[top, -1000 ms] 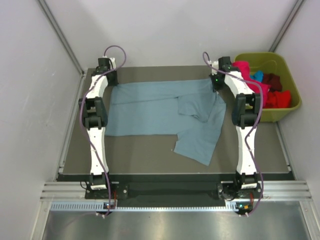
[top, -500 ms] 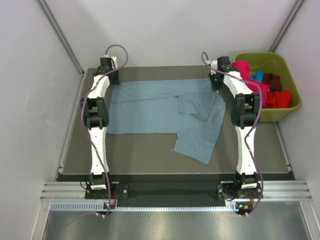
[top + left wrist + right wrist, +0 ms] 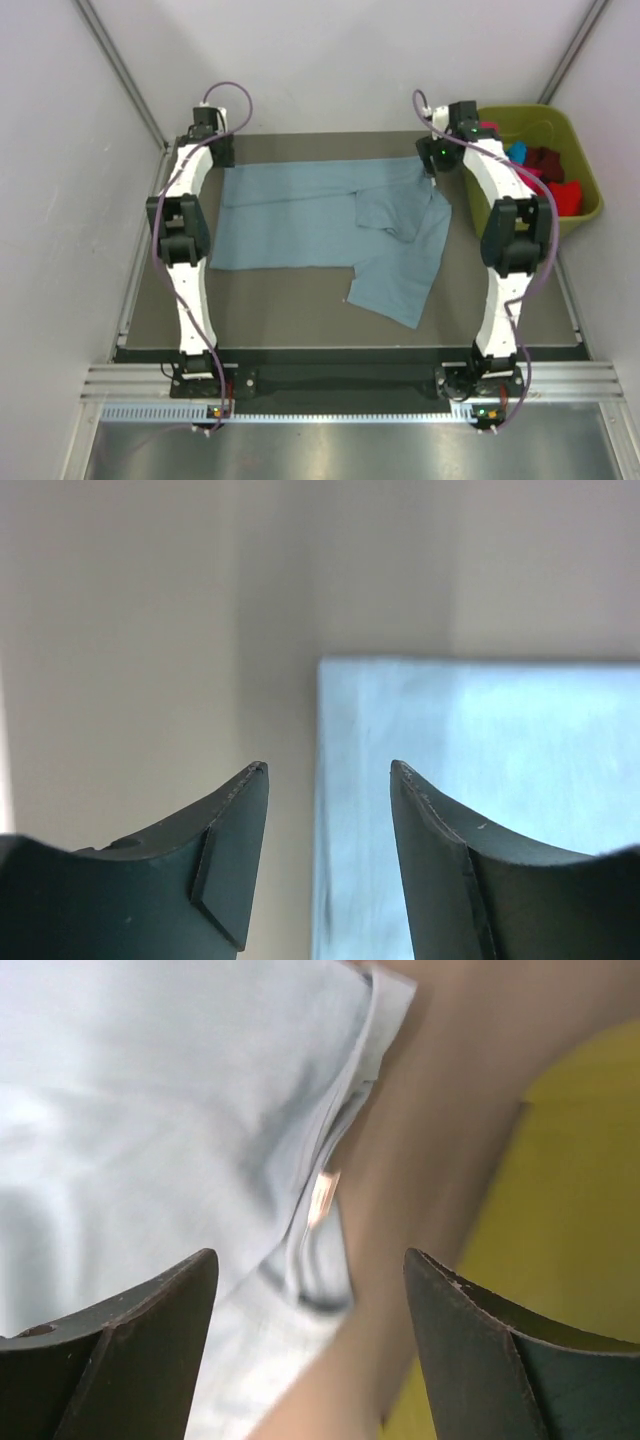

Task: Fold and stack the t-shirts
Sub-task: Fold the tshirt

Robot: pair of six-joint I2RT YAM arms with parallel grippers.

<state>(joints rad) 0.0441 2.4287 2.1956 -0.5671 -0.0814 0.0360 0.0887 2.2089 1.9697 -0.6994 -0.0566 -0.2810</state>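
A large grey-blue t-shirt [image 3: 300,215] lies spread on the dark table, its right part folded over and hanging toward the front. My left gripper [image 3: 214,152] hovers at the shirt's far left corner. In the left wrist view it [image 3: 328,767] is open over the cloth's edge [image 3: 500,770], nothing between the fingers. My right gripper [image 3: 437,162] is at the far right corner, open [image 3: 310,1253] above the shirt's collar [image 3: 150,1110]. More t-shirts, red [image 3: 562,197], maroon [image 3: 545,160] and turquoise [image 3: 516,152], lie in the bin.
An olive-green bin [image 3: 578,222] stands at the table's back right, partly behind my right arm; its yellow-green wall [image 3: 580,1210] shows beside the right fingers. White walls close in on the left, back and right. Bare table [image 3: 280,305] lies in front of the shirt.
Both grippers have gone from shut to open and let go of the shirt's far corners. Both arms have swung slightly outward and up; the shirt stays flat.
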